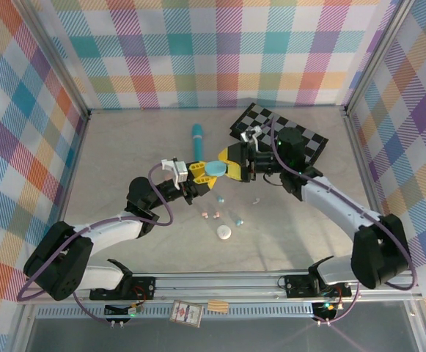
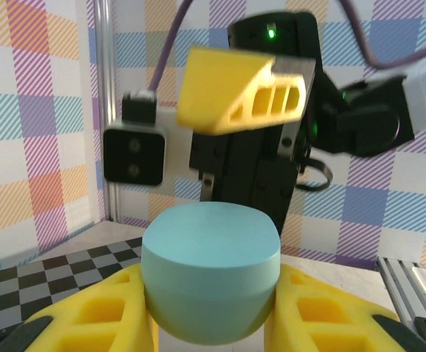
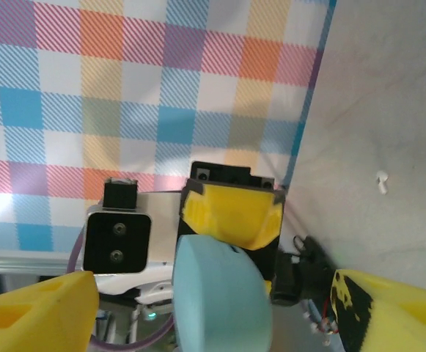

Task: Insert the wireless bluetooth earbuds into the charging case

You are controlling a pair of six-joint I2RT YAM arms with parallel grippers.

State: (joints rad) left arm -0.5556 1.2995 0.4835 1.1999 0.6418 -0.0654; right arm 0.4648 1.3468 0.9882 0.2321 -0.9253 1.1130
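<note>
Top external view: the left gripper [image 1: 207, 171] clamps a light-blue charging case [image 1: 215, 168] — the right gripper [image 1: 231, 163], jaws spread wide, just beside it — tiny earbuds [image 1: 210, 214] lie near it.

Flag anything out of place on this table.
The tiny earbuds lie scattered loose on the table near the white case, and the checkered board at the back right lies at a slant, not squared with the table.

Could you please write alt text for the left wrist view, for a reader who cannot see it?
The left gripper holds a light blue charging case between its yellow jaws at the bottom centre. Facing it, the right gripper stands open, one yellow jaw above the case.
</note>
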